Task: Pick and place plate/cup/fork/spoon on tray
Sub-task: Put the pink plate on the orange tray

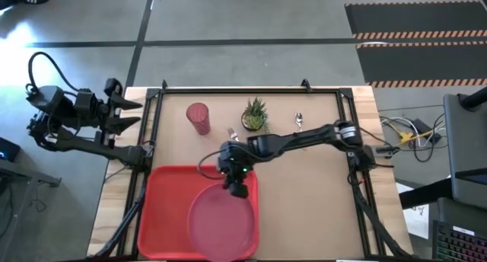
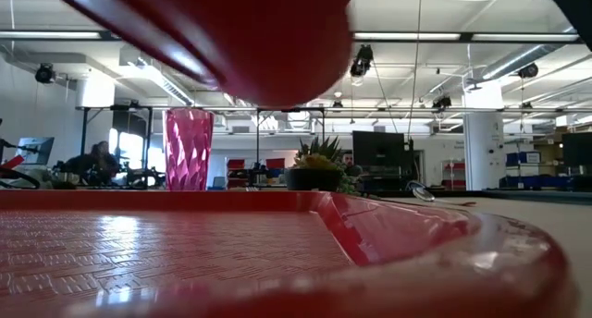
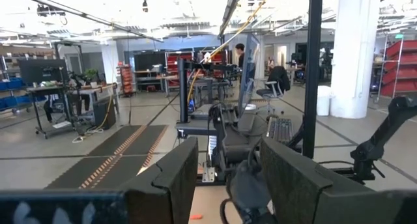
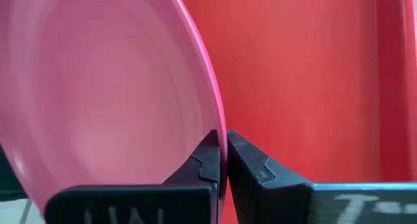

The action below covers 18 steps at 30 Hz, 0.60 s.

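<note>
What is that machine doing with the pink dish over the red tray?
The right gripper is pinching the rim of the plate, holding it over the tray; in the low view the plate hangs above the tray floor, not yet set down. The left gripper waits open off the table's far left corner. The cup, fork and spoon lie on the table beyond the tray, beside a small potted plant.

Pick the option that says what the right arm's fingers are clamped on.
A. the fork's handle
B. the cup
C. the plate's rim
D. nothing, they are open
C: the right wrist view shows the right gripper with its fingers shut on the plate at its rim, over the tray; the cup stands untouched at the table's far side.
</note>
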Tool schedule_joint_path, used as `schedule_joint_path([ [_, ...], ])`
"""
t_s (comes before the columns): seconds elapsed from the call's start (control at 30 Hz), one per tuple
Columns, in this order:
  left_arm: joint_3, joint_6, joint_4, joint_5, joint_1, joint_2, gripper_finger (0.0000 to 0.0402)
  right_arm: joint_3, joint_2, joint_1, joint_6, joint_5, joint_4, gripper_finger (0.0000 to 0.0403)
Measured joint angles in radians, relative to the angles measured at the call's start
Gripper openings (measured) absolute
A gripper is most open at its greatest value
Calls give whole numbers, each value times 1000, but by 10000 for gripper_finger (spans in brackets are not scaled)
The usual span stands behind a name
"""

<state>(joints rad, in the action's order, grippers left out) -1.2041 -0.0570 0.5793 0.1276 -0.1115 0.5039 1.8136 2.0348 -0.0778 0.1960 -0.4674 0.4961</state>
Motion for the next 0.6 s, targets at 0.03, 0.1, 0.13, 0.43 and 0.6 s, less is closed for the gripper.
schedule_joint_path([
  [0.03, 0, 0, 6, 0, 0, -5, 150, 20, 20, 2, -5, -10, 2, 8],
  [0.1, 0, 0, 8, 0, 0, -15, 150, 65, 62, 2, -12, -19, 22, 8],
  [0.13, 0, 0, 9, 0, 0, -20, 150, 86, 81, 1, -19, -24, 44, 8],
  [0.43, 0, 0, 13, 0, 0, -65, 150, 194, 206, 0, -70, -30, 207, 8],
  [0.6, 5, 9, 49, 0, 0, -76, 150, 193, 219, 4, -84, -30, 201, 8],
])
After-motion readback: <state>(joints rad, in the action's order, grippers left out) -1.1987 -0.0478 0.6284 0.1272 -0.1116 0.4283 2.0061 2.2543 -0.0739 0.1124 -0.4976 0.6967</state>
